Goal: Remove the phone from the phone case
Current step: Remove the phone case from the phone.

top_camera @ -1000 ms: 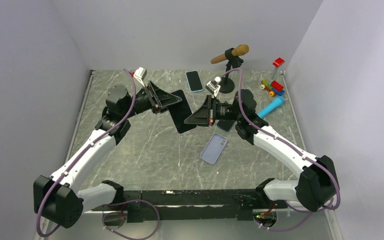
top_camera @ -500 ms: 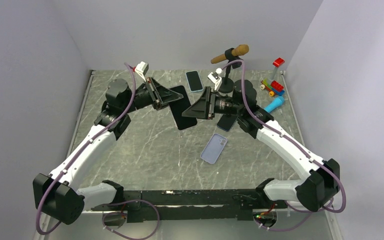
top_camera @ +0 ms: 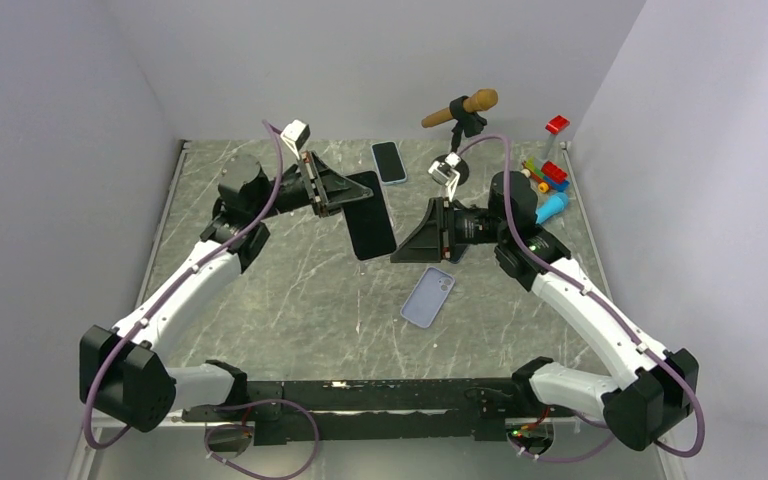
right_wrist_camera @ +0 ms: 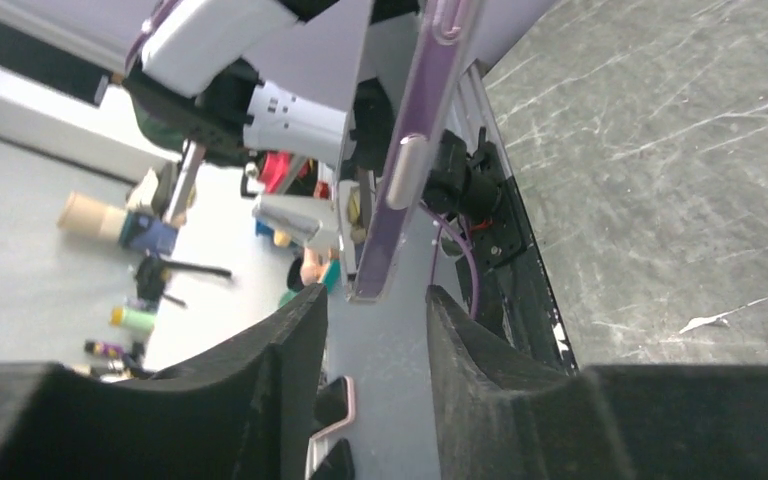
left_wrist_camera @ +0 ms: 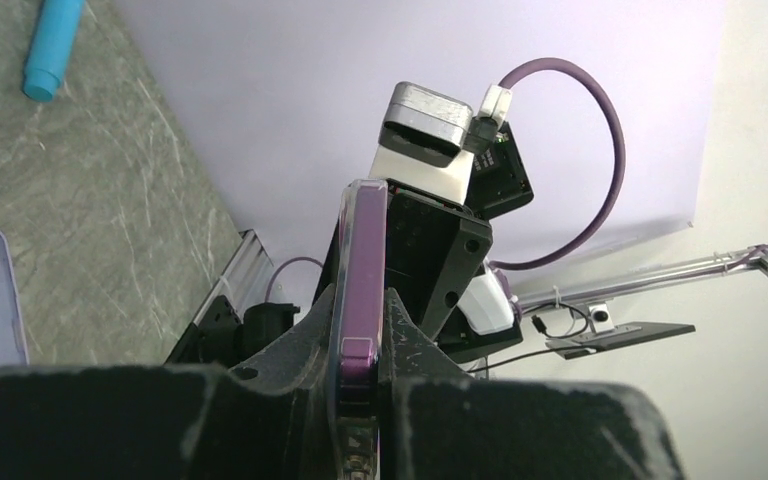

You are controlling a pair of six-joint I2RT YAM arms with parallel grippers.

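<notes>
My left gripper (top_camera: 350, 196) is shut on a dark-screened phone with a purple rim (top_camera: 371, 215) and holds it roughly flat above the table. In the left wrist view the purple rim (left_wrist_camera: 363, 280) is pinched between the fingers (left_wrist_camera: 415, 340). My right gripper (top_camera: 400, 256) is open and empty, just right of the phone's lower end. In the right wrist view the phone (right_wrist_camera: 415, 150) hangs edge-on just beyond the open fingers (right_wrist_camera: 295, 340), not touching them. A lavender case-like slab with camera holes (top_camera: 428, 297) lies flat on the table.
A blue-rimmed phone (top_camera: 389, 161) lies at the back. A dark phone (top_camera: 452, 251) lies under my right wrist. A microphone on a stand (top_camera: 462, 108), a blue cylinder (top_camera: 550, 208) and toy bricks (top_camera: 552, 175) stand at the back right.
My right gripper has drawn back to the right and down, away from the phone. My left gripper has moved right and turned the phone slightly.
</notes>
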